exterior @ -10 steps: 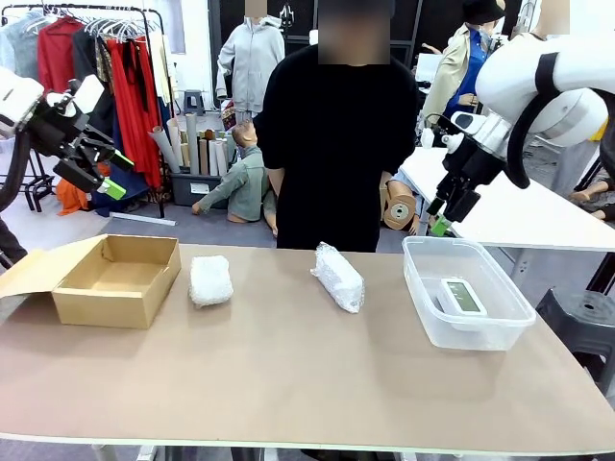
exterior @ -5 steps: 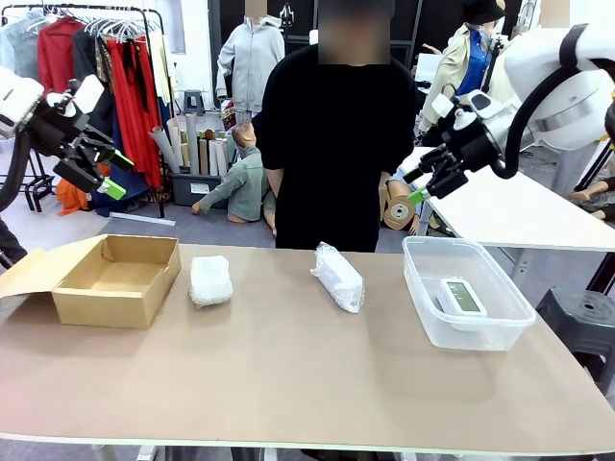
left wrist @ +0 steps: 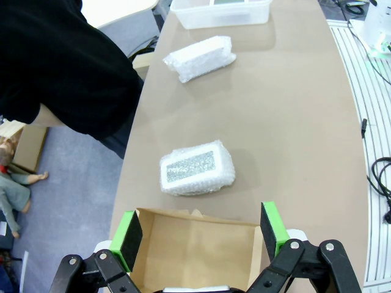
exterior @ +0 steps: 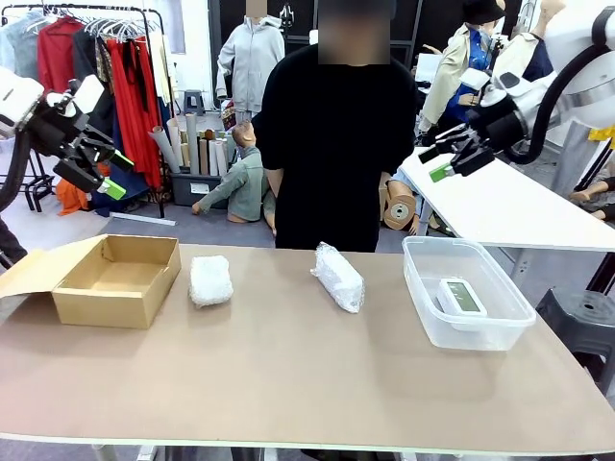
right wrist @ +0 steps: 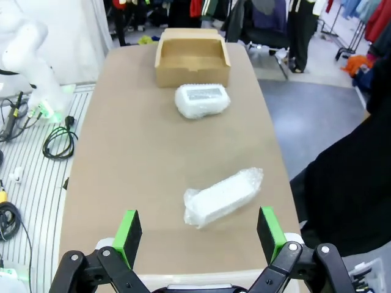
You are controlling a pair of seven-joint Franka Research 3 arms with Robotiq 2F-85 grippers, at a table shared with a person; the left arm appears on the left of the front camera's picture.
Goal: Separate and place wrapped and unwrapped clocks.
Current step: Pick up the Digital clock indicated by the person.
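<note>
No text, label, brand or number can be read in any view. Screen of the bare clock [exterior: 461, 296] in the clear tub [exterior: 480, 336]: grey, too small to read. The wrapped clock [left wrist: 197, 170] next to the cardboard box [exterior: 96, 309]: grey face shows through the bubble wrap, blurred, no digits made out. Box walls: plain brown.

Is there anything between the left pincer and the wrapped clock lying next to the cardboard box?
Nothing visible does. The left pincer hangs open, raised over the cardboard box. The wrapped clock lies just past the box on bare table, uncovered, with open air along the pincer's line to it.
</note>
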